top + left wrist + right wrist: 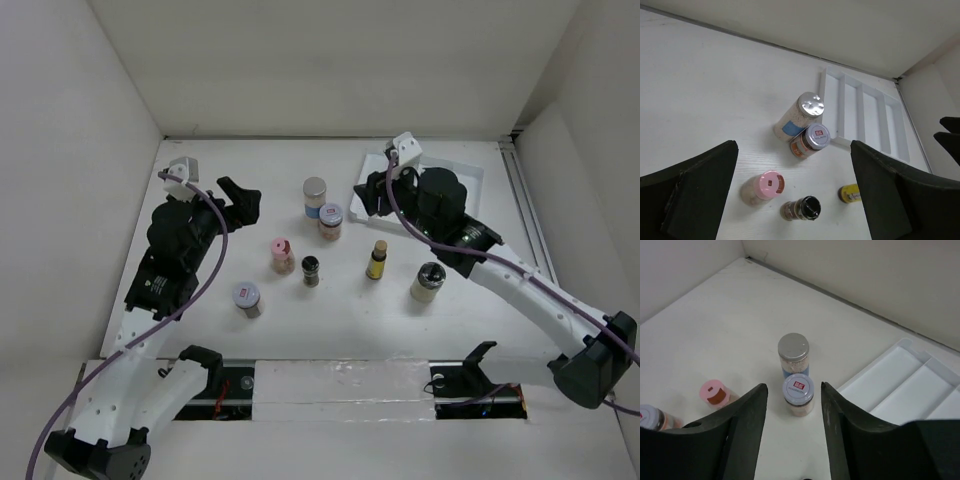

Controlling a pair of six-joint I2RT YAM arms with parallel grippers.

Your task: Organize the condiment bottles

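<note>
**Both grippers spread, nothing pinched; seven bottles standing on the table**

We're seeing the left gripper (243,197) hanging with its jaws wide apart and gripping nothing. It's hovering over the left part of the table (330,335), left of the bottle cluster and pointing toward it.

The right gripper (365,197) is also holding its jaws apart, narrower than the left, and nothing is sitting between them. It's hovering just beside the left edge of the white divided tray (472,178), and the right arm is covering part of that tray.

Working outward from there:
- The silver-capped jar (315,194) and the red-label-capped jar (331,221) are standing upright between the two grippers. They're touching or nearly touching. The right wrist view is lining the red-label one up with the gap in the jaws, but further out.
- The pink-capped jar (283,256) and the black-capped bottle (311,271) are standing nearer the arm bases, close together.
- The slim yellow bottle (377,260) is standing right of those.
- The second silver-capped jar (428,282) is sitting further right, beside the right arm.
- The second red-label-capped jar (247,299) is standing apart, nearest the left arm's base.

All seven are sitting on the table outside the tray.
</note>
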